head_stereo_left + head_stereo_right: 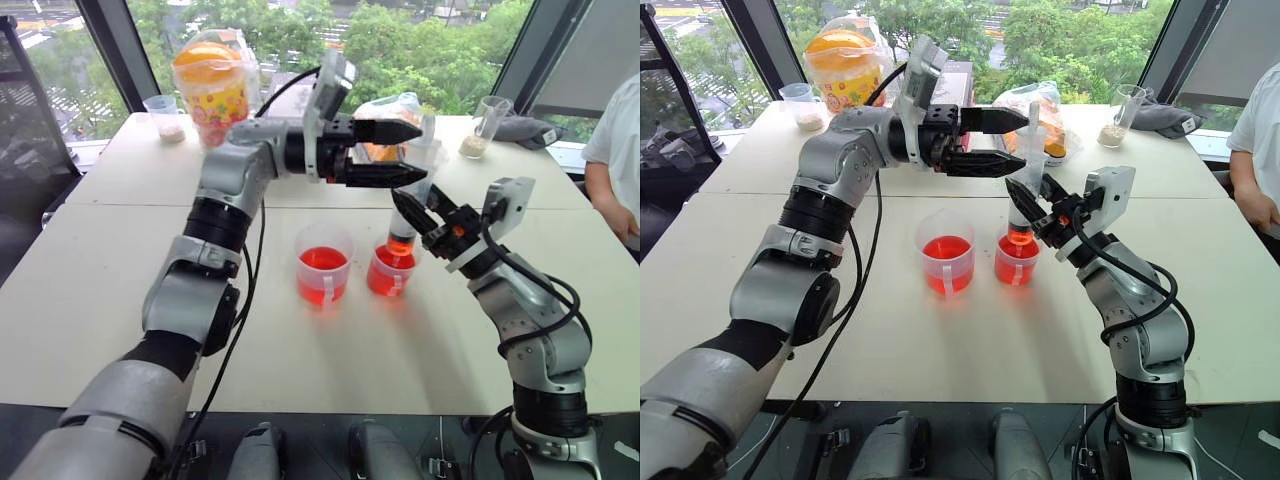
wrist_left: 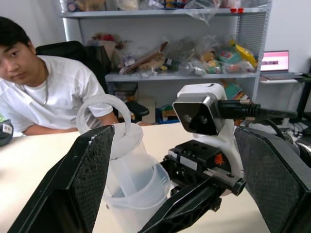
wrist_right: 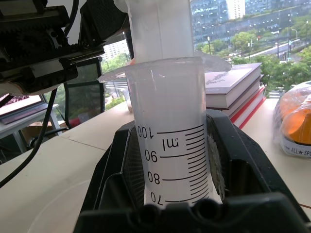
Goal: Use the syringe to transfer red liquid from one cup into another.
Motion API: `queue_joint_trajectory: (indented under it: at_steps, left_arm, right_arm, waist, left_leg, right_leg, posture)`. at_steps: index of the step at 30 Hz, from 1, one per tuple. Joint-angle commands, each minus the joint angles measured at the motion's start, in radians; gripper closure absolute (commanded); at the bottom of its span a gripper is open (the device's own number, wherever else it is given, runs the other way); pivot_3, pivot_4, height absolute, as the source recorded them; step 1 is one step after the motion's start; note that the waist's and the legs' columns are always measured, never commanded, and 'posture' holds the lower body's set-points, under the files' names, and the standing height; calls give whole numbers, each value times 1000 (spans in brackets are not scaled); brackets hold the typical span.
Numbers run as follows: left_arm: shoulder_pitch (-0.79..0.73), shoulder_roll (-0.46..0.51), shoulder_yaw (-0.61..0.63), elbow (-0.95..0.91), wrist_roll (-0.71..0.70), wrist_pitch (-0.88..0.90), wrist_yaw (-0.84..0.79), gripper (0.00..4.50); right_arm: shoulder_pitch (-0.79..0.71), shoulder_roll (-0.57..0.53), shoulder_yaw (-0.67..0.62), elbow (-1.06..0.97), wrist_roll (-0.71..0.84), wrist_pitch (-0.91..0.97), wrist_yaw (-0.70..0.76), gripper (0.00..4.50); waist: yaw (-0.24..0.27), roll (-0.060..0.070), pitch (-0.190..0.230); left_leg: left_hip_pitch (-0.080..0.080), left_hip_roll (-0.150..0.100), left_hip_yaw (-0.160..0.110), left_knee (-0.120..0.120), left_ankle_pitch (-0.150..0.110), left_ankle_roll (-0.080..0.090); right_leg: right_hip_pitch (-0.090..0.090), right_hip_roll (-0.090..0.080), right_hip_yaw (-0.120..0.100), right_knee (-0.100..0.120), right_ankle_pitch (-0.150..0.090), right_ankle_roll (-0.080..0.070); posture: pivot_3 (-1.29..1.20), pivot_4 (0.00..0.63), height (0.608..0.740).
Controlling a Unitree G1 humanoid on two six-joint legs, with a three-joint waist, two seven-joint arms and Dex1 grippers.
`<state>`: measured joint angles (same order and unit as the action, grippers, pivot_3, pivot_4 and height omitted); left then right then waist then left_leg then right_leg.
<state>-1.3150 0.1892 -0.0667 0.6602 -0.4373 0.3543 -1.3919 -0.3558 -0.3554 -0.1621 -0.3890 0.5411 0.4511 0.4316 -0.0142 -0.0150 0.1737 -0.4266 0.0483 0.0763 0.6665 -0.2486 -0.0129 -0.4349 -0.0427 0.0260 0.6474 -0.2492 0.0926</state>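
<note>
The syringe (image 1: 417,192) stands upright with its nozzle down in the smaller cup (image 1: 389,270), and red liquid (image 1: 400,243) glows in its lower end. My right gripper (image 1: 408,215) is shut on the clear barrel (image 3: 170,145) at its upper graduation marks. My left gripper (image 1: 420,152) reaches in level from the left. It is open, its fingers (image 2: 92,170) standing on the far and near sides of the top of the barrel (image 2: 131,179), just under the white plunger ring (image 2: 103,109). The larger cup (image 1: 323,262), part full of red liquid, stands just left of the smaller one.
A person in a white shirt (image 1: 615,150) sits at the table's right edge. Along the far side stand an orange snack tub (image 1: 212,85), a crinkled bag (image 1: 395,108) and two small clear cups (image 1: 165,115) (image 1: 485,125). Books (image 3: 233,92) lie stacked there too.
</note>
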Motion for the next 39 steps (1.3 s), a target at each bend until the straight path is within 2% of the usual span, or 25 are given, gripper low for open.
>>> queue_joint_trajectory:
  at_steps: [1, 4, 10, 11, 39]
  left_arm:
    - [-56, -27, 13, 16, 5, -22, 7, 475]
    - [-73, -50, 23, 51, 10, -36, 18, 1278]
    - [-75, -65, 26, 78, 26, -52, 15, 4213]
    - [-75, -67, 27, 81, 30, -54, 15, 4448]
    - [80, -85, -51, 30, 119, -45, -10, 4448]
  right_arm:
    - [-20, -6, -3, -26, 0, -21, 1, 3113]
    - [-19, -10, 2, -31, -5, -16, 4, 3113]
    - [-21, -17, 6, -47, -4, -7, 0, 3113]
    - [-22, -18, 7, -51, -2, -5, -2, 3113]
    - [-177, -116, -73, -158, 95, 118, -46, 3113]
  waist:
    - [0, 0, 0]
    - [0, 0, 0]
    - [-3, 0, 0]
    - [-1, 0, 0]
    - [1, 0, 0]
  left_leg:
    - [0, 0, 0, 0, 0, 0]
    - [0, 0, 0, 0, 0, 0]
    - [0, 0, 0, 0, 0, 0]
    - [0, 0, 0, 0, 0, 0]
    - [0, 0, 0, 0, 0, 0]
  right_leg:
    - [0, 0, 0, 0, 0, 0]
    - [0, 0, 0, 0, 0, 0]
    - [0, 0, 0, 0, 0, 0]
    - [0, 0, 0, 0, 0, 0]
    - [0, 0, 0, 0, 0, 0]
  posture:
    - [0, 150, 740]
    - [0, 150, 740]
    - [0, 150, 740]
    - [0, 150, 740]
    - [0, 150, 740]
